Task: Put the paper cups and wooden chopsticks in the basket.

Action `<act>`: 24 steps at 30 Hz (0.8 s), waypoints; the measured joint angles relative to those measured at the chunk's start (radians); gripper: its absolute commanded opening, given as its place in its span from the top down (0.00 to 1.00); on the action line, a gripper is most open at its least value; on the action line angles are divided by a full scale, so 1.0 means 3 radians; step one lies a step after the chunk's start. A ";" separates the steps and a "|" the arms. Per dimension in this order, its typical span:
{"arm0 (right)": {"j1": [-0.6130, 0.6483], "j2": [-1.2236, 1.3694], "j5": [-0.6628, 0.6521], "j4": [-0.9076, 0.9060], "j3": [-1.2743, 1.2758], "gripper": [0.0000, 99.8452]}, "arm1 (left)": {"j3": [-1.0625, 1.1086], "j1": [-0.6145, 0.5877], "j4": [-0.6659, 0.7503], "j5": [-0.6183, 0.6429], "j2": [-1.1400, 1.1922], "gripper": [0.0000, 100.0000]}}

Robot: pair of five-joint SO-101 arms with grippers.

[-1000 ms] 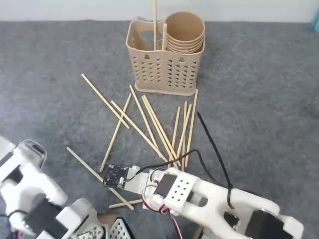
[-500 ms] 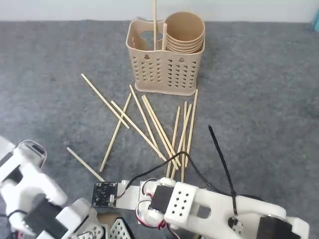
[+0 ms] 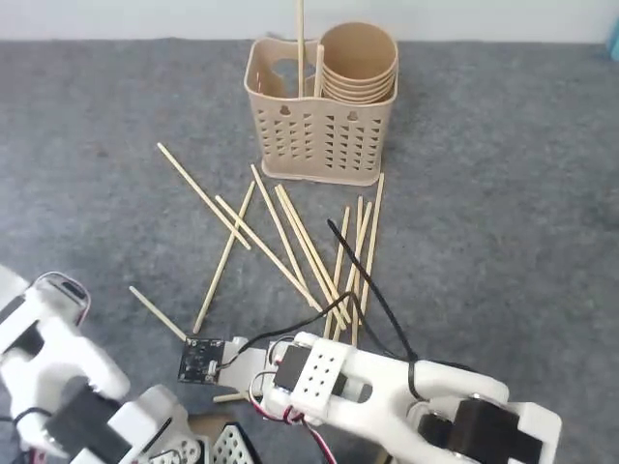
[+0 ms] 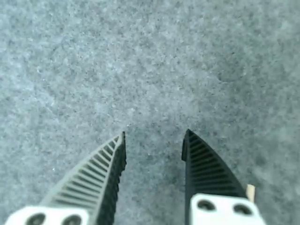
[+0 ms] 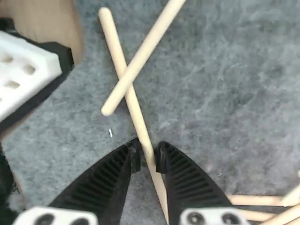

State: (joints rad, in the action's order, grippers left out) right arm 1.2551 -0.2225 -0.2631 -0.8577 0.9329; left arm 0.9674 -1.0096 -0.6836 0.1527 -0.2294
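Note:
The beige basket (image 3: 319,135) stands at the back of the grey carpet. A stack of paper cups (image 3: 359,60) fills one of its compartments and two chopsticks (image 3: 301,48) stand upright in the other. Several wooden chopsticks (image 3: 309,253) lie scattered in front of it. My right gripper (image 5: 148,154) is low over the carpet near the front edge, closing on a chopstick (image 5: 126,79). A second chopstick (image 5: 145,47) lies across that one. My left gripper (image 4: 153,140) hangs open over bare carpet with nothing between its fingers.
The right arm (image 3: 387,396) and its black cable (image 3: 372,290) cover the near ends of the scattered sticks. The left arm (image 3: 58,377) sits at the front left corner. A brown flat piece (image 5: 44,21) and white arm part (image 5: 23,79) lie close beside my right gripper.
The right arm's wrist has shifted slightly left and toward the front edge, over the chopsticks near the front middle. Its cable has swept left across the scattered sticks. The left arm is still.

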 measured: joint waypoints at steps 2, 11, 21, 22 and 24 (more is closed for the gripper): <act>-0.0010 0.0000 0.0000 0.0000 0.0000 0.99 | 0.0000 0.0000 0.0000 0.0000 0.0000 0.82; -0.0409 -0.0358 0.0000 -0.0757 -0.0215 0.99 | 0.0000 0.0000 0.0000 0.0000 0.0000 0.82; -0.0997 -0.2435 0.0020 -0.1616 -0.0230 0.99 | 0.0000 0.0097 -0.0087 0.0015 -0.0036 0.88; -0.1089 -0.2639 0.0020 -0.1611 -0.0230 0.99 | 0.0026 0.0138 -0.0118 0.0015 -0.0097 0.88; -0.1274 -0.2992 0.0061 -0.1565 -0.0225 0.99 | 0.0143 0.0256 -0.0194 0.0031 -0.0302 0.88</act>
State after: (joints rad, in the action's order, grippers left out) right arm 0.8730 -1.1201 -0.2447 -1.3272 0.8654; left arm 1.0104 -0.9329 -0.7419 0.1619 -0.3199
